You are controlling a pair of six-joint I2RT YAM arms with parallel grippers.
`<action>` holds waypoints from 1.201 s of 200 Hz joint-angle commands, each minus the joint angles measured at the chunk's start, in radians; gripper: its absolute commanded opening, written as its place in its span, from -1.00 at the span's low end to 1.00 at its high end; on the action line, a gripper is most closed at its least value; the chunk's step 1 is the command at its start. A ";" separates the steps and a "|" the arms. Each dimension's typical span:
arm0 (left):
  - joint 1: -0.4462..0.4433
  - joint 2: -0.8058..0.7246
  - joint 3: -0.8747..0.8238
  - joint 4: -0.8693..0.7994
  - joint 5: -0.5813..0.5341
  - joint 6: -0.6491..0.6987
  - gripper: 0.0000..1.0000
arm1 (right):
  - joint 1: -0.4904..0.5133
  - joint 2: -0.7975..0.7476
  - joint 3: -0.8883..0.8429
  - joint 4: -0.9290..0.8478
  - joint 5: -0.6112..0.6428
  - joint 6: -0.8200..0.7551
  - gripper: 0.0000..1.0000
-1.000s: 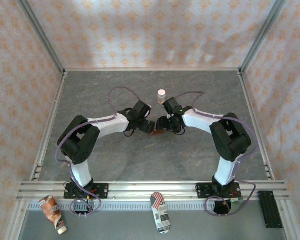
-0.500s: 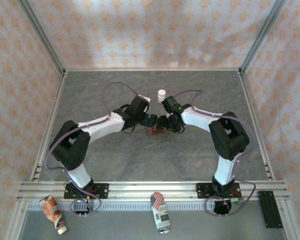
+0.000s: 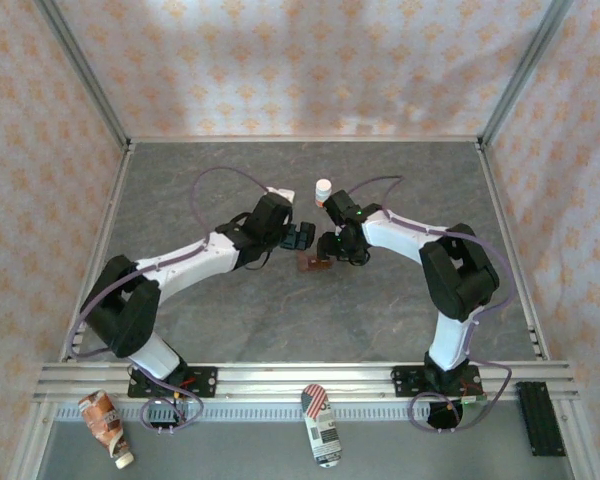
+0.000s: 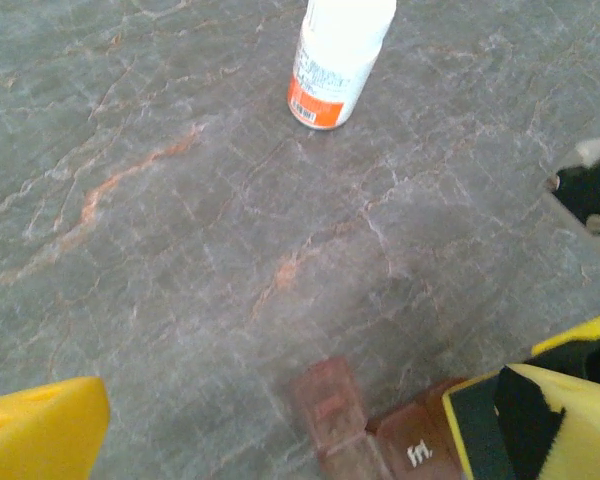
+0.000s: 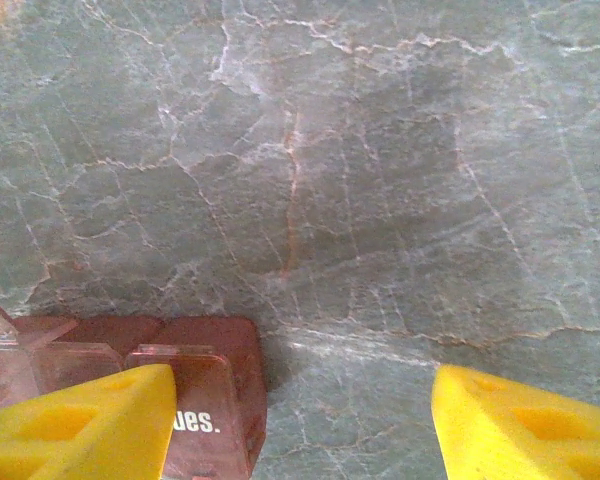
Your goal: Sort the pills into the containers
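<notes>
The left gripper hangs wide open. The right gripper is spread too, holding nothing. The red-brown containers lie on the grey table between them, near the white bottle.

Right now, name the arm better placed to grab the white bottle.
Left, probably. The left gripper is wide open, and the white bottle stands straight ahead of it across bare table. The right gripper is open too, but sits low by the end of the containers, facing away from the bottle.
</notes>
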 commanded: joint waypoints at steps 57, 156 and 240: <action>-0.002 -0.219 -0.140 0.007 -0.095 -0.114 1.00 | 0.002 -0.099 -0.016 -0.049 0.057 -0.022 0.36; 0.009 -0.430 -0.313 0.048 -0.083 -0.283 1.00 | -0.001 -0.198 -0.076 -0.008 0.002 0.009 0.37; 0.035 -0.277 -0.392 0.303 0.119 -0.357 1.00 | 0.001 -0.152 -0.160 0.151 -0.109 0.096 0.36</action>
